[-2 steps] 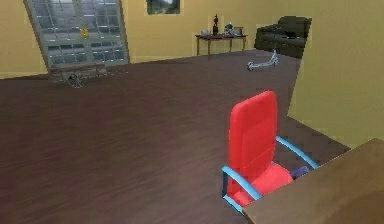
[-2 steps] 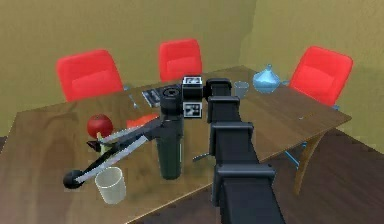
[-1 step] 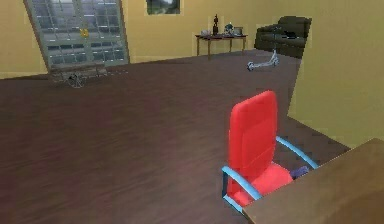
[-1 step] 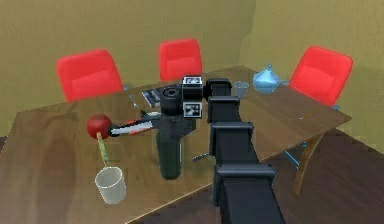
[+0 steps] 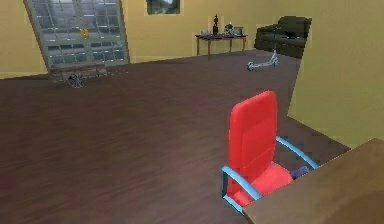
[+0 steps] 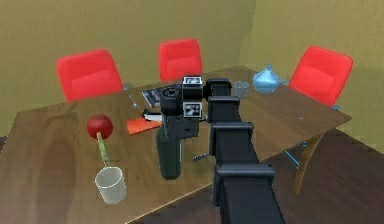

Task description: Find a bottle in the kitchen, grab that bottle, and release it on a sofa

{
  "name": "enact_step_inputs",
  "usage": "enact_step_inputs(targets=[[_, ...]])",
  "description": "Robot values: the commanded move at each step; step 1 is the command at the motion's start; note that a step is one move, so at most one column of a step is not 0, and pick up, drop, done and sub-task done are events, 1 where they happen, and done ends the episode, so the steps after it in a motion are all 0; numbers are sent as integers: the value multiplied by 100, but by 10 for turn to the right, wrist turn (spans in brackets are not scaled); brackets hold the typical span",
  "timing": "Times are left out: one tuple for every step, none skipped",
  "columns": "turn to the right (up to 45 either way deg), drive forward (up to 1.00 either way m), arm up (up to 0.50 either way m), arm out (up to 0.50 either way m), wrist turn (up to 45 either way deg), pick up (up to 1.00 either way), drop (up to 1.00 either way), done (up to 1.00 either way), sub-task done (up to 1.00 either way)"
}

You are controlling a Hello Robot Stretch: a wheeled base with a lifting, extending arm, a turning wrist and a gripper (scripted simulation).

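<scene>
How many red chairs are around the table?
3 in the arm side view: left chair, middle chair, right chair, all just beyond the table. The forward view's chair may be one of them again.

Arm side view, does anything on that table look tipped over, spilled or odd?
Nothing stands out. The dark bottle and white cup stand upright on the wooden table, the round red fruit sits near them, and no spill shows.
</scene>
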Motion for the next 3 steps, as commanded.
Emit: enact_step_inputs(targets=[[0, 0, 0, 0, 0, 100, 0, 0, 0], [0, 0, 2, 0, 0, 0, 0, 0, 0], [0, 0, 0, 0, -450, 0, 0, 0, 0]])
